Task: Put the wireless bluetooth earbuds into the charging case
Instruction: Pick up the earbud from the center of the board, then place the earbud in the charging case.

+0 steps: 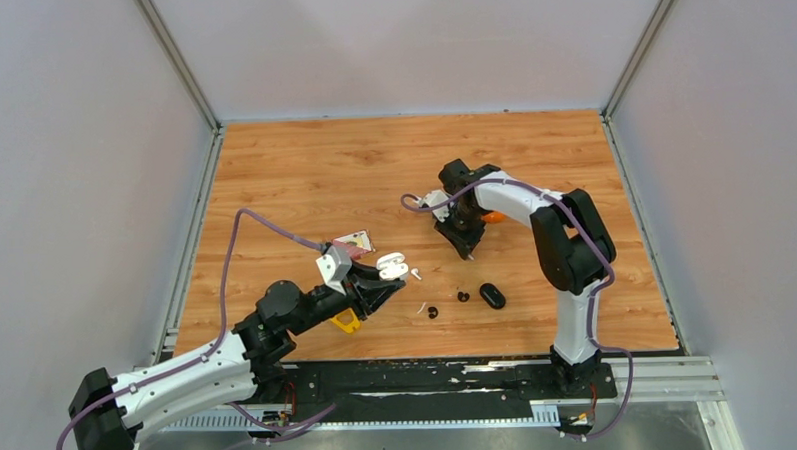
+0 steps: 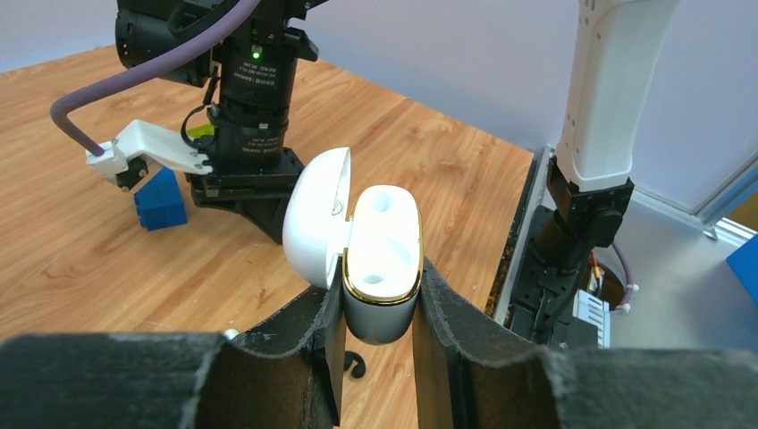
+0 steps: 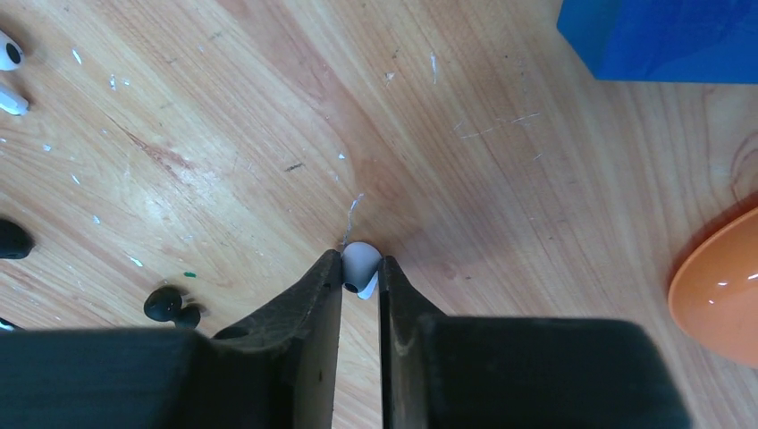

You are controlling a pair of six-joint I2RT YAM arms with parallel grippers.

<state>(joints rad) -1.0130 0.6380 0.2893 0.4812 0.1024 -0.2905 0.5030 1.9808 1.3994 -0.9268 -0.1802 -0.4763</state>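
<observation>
Your left tool (image 2: 381, 304) grips the open glossy white gold-rimmed charging case (image 2: 384, 237); your right tool (image 3: 360, 284) pinches one small white earbud (image 3: 360, 259) above the wooden worktop (image 3: 268, 134), well apart from the case.

Case (image 2: 384, 259) open (lid back); wht bud (image 3: 359, 261) in R pincer (image 3: 361, 273).

The wooden desk (image 1: 372, 156) carries a white earbud (image 1: 415, 275), two black earbuds (image 1: 433, 312) lying near each other, a black oval case (image 1: 492, 296) just beside them, a blue block (image 2: 161, 201) and, farther back, an orange rounded object (image 3: 720, 290).
</observation>
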